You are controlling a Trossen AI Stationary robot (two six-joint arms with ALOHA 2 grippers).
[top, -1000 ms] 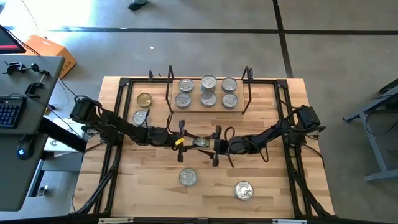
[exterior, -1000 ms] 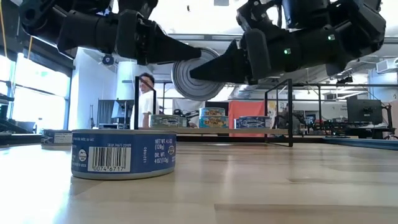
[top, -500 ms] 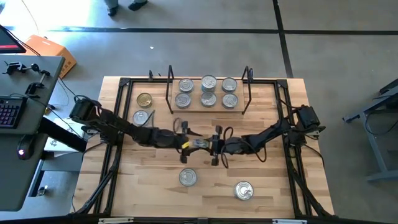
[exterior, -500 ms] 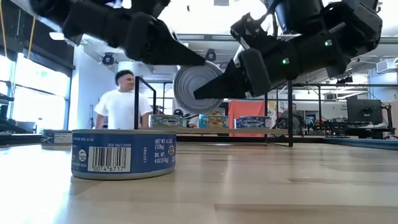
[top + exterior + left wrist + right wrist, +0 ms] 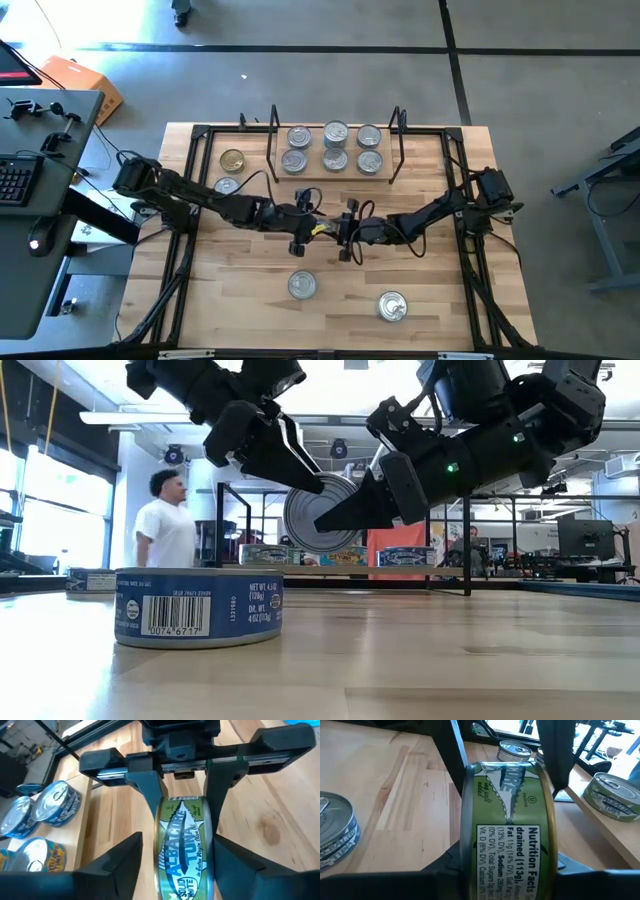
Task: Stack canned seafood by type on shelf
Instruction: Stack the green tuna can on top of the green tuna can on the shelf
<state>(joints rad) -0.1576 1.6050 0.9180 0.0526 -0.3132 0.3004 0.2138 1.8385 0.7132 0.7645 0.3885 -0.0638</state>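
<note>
Grey concrete floor, desk with keyboard, orange box

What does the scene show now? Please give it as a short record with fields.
held tin: green-labelled tuna tin, on its edge, above the table
right pincer: shut on the green-labelled tuna tin
left pincer: open, its fingers either side of the same tin
shelf: six silver-lidded tins, two rows of three
loose tins on table: gold-lidded tin, three silver-lidded tins
background: a person beyond the table
</note>
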